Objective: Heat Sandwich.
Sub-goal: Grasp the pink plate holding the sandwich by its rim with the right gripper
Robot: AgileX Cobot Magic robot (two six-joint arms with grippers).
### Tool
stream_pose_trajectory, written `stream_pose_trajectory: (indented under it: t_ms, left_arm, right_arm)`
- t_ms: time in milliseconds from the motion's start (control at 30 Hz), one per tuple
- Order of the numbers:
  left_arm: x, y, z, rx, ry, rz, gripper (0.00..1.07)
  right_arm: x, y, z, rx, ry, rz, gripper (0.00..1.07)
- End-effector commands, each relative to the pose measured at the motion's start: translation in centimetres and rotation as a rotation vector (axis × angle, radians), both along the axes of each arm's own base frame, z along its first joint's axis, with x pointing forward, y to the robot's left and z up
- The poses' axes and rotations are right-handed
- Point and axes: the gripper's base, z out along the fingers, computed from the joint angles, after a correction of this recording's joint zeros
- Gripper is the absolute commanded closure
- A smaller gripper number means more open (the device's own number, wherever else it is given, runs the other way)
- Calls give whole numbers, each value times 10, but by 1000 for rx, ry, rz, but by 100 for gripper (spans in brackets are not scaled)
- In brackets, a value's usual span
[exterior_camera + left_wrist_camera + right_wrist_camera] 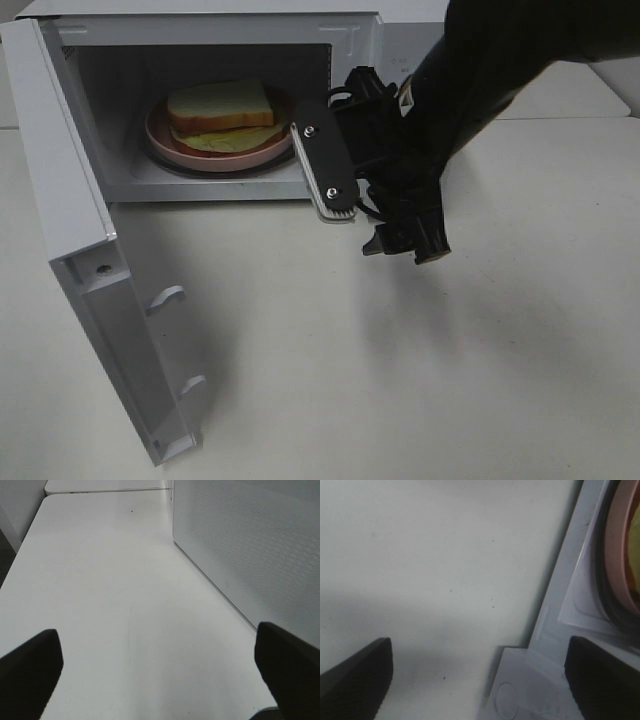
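Observation:
The sandwich (222, 112), white bread with yellow-green filling, lies on a round pink plate (180, 152) inside the open microwave (350, 40). My right gripper (380, 228) hangs just outside the oven's mouth at its right side, above the table, apart from the plate. Its jaws are wide apart and empty. In the right wrist view the gripper (480, 680) looks down on the table and the oven's front edge, with the plate's rim (622, 545) at the side. My left gripper (160, 675) is open and empty over bare table beside the microwave's perforated side wall (250, 545). It is out of the exterior view.
The microwave door (90, 290) is swung fully open to the left and juts out over the white table (400, 380). A dark turntable ring (600, 580) sits under the plate. A second table edge (100, 486) shows behind.

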Motion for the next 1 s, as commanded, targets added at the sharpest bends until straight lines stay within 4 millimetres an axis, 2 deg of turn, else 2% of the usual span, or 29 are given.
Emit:
stream_pose_trajectory:
  t_ms: [33, 567, 1000]
  left_arm:
    - [-3, -1, 0, -8, -34, -3, 5]
    - [-3, -1, 0, -8, -34, -3, 5]
    - [-3, -1, 0, -8, -34, -3, 5]
  right_arm:
    - [11, 13, 2, 18, -24, 4, 19]
    - [49, 42, -5, 59, -72, 3, 21]
    - [76, 70, -25, 84, -89, 6, 21]
